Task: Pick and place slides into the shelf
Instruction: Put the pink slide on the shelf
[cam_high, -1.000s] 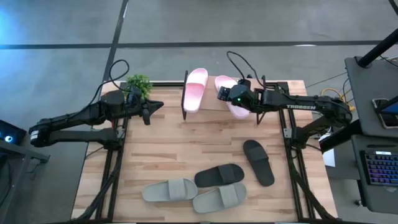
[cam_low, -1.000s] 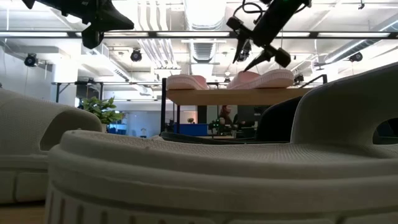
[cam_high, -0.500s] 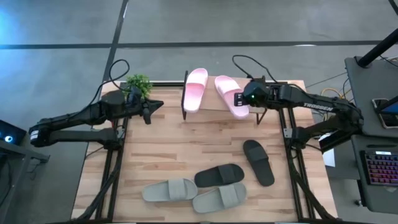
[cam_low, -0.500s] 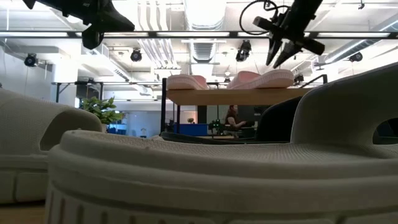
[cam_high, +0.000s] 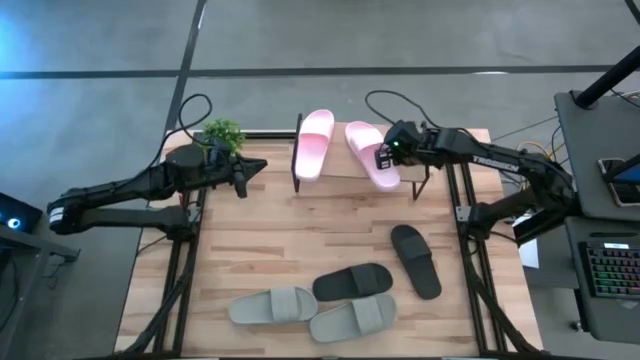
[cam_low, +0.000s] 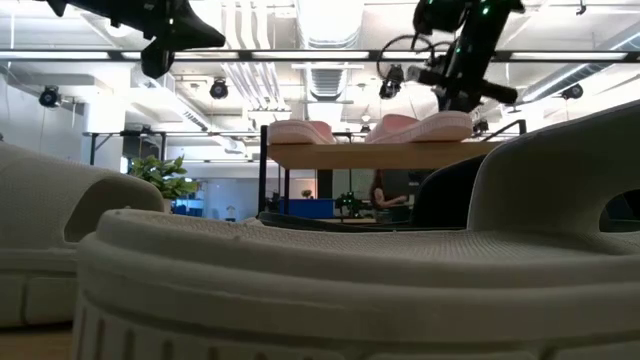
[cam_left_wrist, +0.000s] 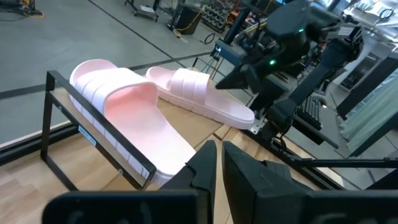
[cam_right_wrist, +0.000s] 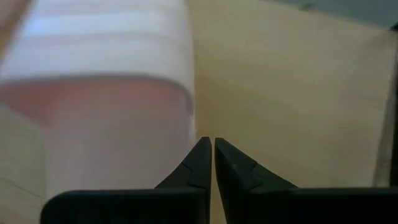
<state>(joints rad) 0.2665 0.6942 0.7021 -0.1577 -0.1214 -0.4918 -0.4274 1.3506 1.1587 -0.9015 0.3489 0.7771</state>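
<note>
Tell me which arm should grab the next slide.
Right, probably: its claw, shut and empty, hangs by the wooden shelf, on the side of the lone black sandal; the left claw is farther.

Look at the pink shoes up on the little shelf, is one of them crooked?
Yes. The right pink slide lies slanted on the shelf, its end sticking past the front edge, while the left pink slide sits nearly straight. The right gripper is beside the slanted one.

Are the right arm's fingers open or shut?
Shut. The right wrist view shows the right gripper with its fingers nearly touching and nothing between them, beside a pink slide on the shelf.
</note>
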